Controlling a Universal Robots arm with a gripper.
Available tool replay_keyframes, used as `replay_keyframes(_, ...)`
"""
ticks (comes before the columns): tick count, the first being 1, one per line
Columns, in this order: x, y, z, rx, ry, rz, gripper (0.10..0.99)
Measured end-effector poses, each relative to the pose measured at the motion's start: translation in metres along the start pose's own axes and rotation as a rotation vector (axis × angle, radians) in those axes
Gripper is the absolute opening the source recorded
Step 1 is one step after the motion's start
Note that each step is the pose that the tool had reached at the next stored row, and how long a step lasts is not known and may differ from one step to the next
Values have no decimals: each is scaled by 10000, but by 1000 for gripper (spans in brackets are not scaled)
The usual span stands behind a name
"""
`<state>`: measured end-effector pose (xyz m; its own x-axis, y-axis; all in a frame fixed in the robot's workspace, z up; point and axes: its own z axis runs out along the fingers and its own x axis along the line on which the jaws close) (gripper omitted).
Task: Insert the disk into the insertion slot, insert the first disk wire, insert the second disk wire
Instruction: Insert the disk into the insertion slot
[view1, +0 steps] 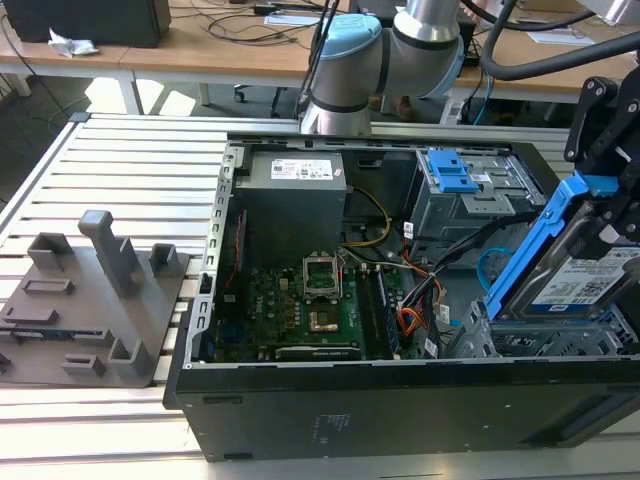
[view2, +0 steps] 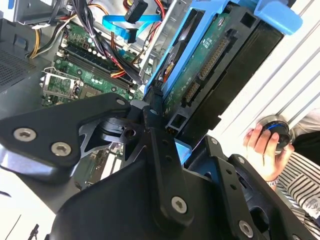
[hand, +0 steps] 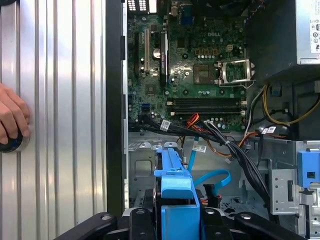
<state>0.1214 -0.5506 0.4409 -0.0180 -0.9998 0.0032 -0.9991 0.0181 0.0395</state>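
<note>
Step one in hand: disk (view1: 598, 278) clamped in gripper (hand: 177, 221), closed on blue carrier (hand: 174, 182). Tilted, lower end at slot (view1: 530, 342), not yet seated. Needs levelling and lining up with slot mouth. Farther in, light-blue cable (hand: 212, 176) lying loose.

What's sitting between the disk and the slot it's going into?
Nothing visible blocks it. The disk is tilted, its lower end at the insertion slot; the second disk wire loops close beside it in the first wrist view.
</note>
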Motion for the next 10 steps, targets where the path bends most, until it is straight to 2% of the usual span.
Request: replay_keyframes(10, -39, -26, 111, 0, 1, -1, 365)
